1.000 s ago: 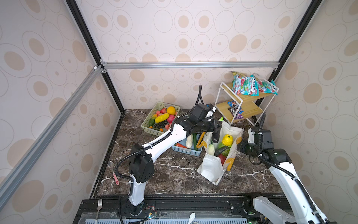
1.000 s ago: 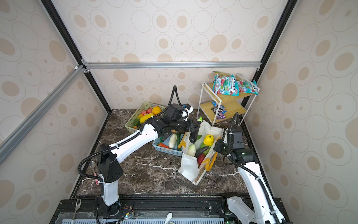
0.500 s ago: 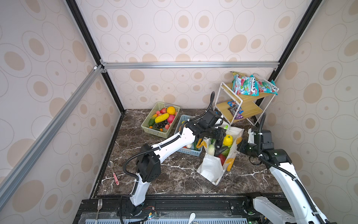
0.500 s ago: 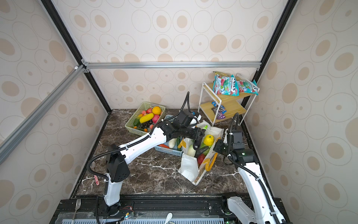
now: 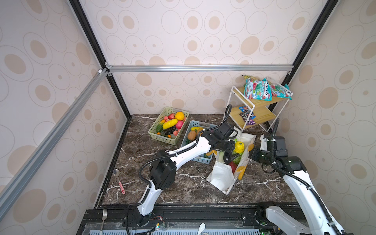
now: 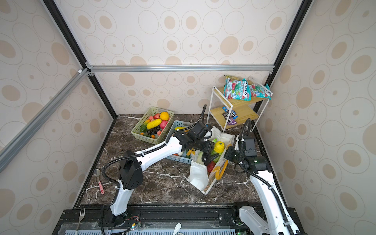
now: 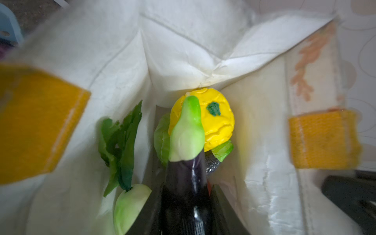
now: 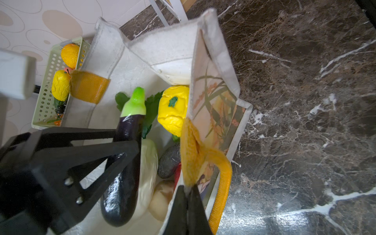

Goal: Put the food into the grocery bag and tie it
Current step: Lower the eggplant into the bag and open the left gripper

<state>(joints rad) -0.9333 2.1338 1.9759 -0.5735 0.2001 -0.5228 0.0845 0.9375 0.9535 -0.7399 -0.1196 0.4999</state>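
Marble tabletop [image 5: 183,183] carries the grocery bag [image 5: 220,177], rim pinched by the right gripper [image 8: 188,189], while inside its mouth the left gripper [image 8: 127,138] clamps mid-body a rigid, slick, probably light eggplant [image 8: 120,193].

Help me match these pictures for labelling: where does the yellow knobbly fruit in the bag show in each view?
Top view: yellow knobbly fruit in the grocery bag mouth, right of centre.
Top view: the fruit likewise.
Left wrist: mid-picture, behind the eggplant.
Right wrist: mid-picture, beside the eggplant.
Shared landmark: orange handle.
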